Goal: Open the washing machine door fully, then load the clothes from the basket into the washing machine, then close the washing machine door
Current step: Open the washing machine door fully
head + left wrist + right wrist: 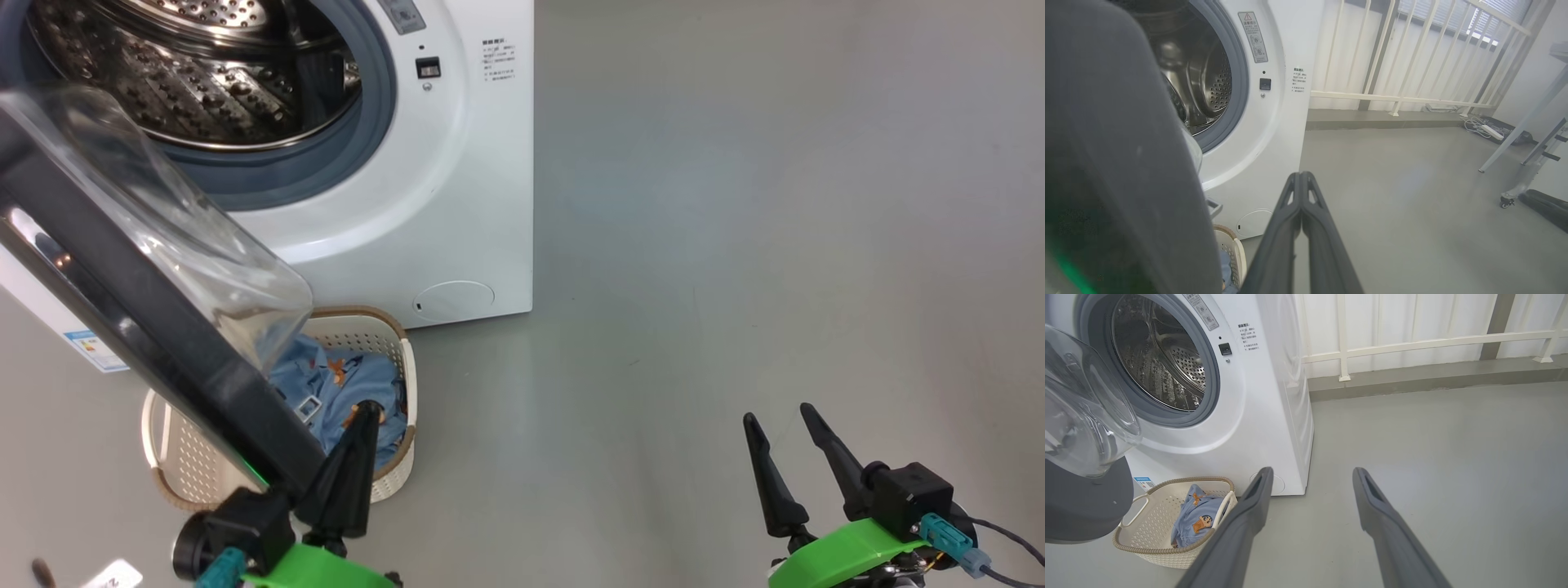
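The white washing machine point(457, 204) stands at the upper left, its steel drum point(204, 73) exposed. The washing machine door point(122, 294), black with a clear glass bowl point(163, 220), is swung out across the left and hangs over the basket point(390, 327). Blue printed clothes point(343, 384) lie in the basket. My left gripper point(367, 408) is shut with nothing between its fingers; it lies alongside the door's lower edge, its tip over the clothes. In the left wrist view the door's dark face point(1118, 163) is close on the left of the shut fingers point(1300, 175). My right gripper point(777, 413) is open over bare floor.
Grey floor point(735, 245) stretches open to the right of the machine. A white railing point(1392, 98) runs along the back wall. A power strip with cables point(1490, 131) and a wheeled metal stand point(1523, 179) sit far right. The basket point(1147, 547) stands just in front of the machine.
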`<state>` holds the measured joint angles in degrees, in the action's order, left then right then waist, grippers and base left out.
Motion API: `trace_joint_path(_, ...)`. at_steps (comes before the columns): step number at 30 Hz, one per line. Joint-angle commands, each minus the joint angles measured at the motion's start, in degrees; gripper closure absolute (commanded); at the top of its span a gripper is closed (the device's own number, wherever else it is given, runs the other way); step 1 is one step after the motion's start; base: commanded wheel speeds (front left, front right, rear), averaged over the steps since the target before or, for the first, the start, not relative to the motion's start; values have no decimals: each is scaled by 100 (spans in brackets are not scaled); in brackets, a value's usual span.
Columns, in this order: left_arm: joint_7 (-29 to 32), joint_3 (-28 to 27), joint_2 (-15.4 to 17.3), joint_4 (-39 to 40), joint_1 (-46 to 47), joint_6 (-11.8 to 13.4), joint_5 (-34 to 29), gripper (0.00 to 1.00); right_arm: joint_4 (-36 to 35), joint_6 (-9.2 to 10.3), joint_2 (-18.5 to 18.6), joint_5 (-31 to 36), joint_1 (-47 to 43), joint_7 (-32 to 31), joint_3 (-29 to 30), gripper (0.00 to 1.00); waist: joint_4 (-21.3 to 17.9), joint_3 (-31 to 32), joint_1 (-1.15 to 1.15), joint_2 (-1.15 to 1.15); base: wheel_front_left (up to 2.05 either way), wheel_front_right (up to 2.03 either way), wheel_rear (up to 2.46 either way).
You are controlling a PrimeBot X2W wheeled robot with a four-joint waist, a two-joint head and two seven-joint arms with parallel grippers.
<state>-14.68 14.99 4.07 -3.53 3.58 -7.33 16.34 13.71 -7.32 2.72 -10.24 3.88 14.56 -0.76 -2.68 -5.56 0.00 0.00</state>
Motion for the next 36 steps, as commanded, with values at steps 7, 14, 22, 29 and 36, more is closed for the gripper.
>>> trace_joint_path(7, -32, -166, -27, 122, 408, -15, 96, 100, -66, -17, 16, -40, 164, 44, -145, 0, 21, -6, 0, 0, 0, 0, 0)
trace_joint_path(14, -32, -159, -37, -41, 434, -15, 145, 100, -27, -17, 16, -81, 177, 44, -157, 0, 15, 7, 0, 0, 0, 0, 0)
trace_joint_path(22, -32, -440, -73, -139, 465, -15, 205, 100, 5, -17, 16, -129, 163, 44, -154, 0, 30, 2, 0, 0, 0, 0, 0)
trace_joint_path(29, -32, -773, -96, -240, 383, -15, 173, 100, 18, -17, 16, -179, 147, 44, -135, 0, 81, -17, 0, 0, 0, 0, 0)
trace_joint_path(36, -32, -1184, -114, -258, 271, -15, 119, 100, 50, -17, 16, -229, 125, 44, -127, 0, 196, 13, 0, 0, 0, 0, 0)
